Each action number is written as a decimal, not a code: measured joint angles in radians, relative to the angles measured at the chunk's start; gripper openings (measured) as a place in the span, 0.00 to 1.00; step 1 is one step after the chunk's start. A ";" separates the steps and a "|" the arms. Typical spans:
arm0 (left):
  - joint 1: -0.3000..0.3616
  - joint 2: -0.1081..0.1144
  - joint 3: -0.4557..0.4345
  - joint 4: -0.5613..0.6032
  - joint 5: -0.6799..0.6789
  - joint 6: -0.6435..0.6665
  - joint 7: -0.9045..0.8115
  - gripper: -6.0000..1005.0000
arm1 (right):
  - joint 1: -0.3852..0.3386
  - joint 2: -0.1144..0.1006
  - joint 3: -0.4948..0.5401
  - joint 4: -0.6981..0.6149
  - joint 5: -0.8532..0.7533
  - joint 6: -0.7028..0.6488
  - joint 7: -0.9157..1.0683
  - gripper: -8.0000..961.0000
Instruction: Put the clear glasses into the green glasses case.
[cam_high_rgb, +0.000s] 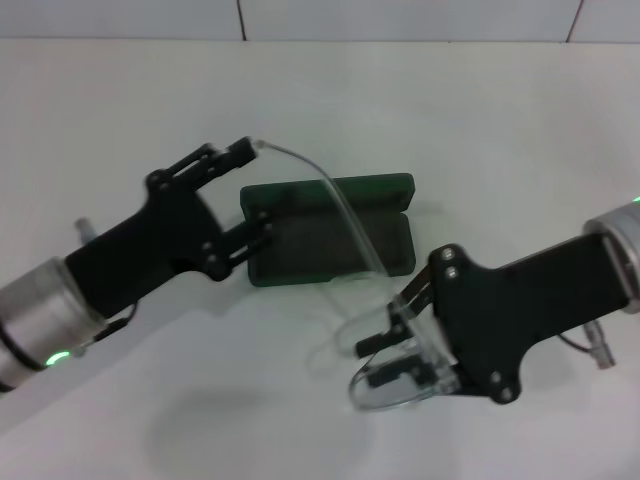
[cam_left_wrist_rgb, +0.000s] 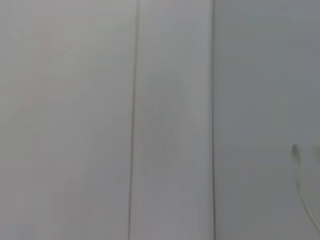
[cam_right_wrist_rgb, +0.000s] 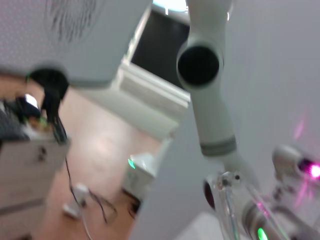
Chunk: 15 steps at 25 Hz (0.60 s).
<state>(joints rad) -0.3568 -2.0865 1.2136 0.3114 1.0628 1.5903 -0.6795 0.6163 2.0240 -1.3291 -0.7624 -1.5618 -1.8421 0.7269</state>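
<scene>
The green glasses case (cam_high_rgb: 300, 240) lies open at the table's middle, lid hinged back. The clear glasses (cam_high_rgb: 400, 390) are held above the table in front of the case's right end, with my right gripper (cam_high_rgb: 380, 362) shut on their front frame. One long clear arm (cam_high_rgb: 340, 205) arches from there over the case to its far left corner. My left gripper (cam_high_rgb: 252, 192) stands open at the case's left end, its upper fingertip (cam_high_rgb: 240, 152) right beside the tip of that arm. A piece of the clear arm (cam_left_wrist_rgb: 300, 185) shows in the left wrist view, and part of the glasses (cam_right_wrist_rgb: 227, 207) in the right wrist view.
The white table (cam_high_rgb: 450, 120) spreads all round the case; its far edge meets a tiled wall (cam_high_rgb: 400, 18). The right wrist view looks past the table to the robot's left arm (cam_right_wrist_rgb: 205, 90) and the room floor (cam_right_wrist_rgb: 100, 150) beyond.
</scene>
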 joint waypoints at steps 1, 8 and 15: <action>-0.013 -0.002 0.002 -0.006 0.002 -0.003 0.008 0.67 | 0.019 0.000 -0.013 0.022 0.018 -0.003 0.002 0.14; -0.103 -0.010 -0.001 -0.063 -0.003 0.013 0.044 0.67 | 0.121 0.004 -0.071 0.189 0.060 -0.003 0.033 0.14; -0.094 -0.014 0.000 -0.064 -0.027 0.116 0.083 0.67 | 0.134 0.004 -0.072 0.244 0.072 0.007 0.078 0.14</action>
<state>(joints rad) -0.4506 -2.1000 1.2139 0.2470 1.0354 1.7062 -0.5967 0.7506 2.0278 -1.4007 -0.5183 -1.4902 -1.8347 0.8053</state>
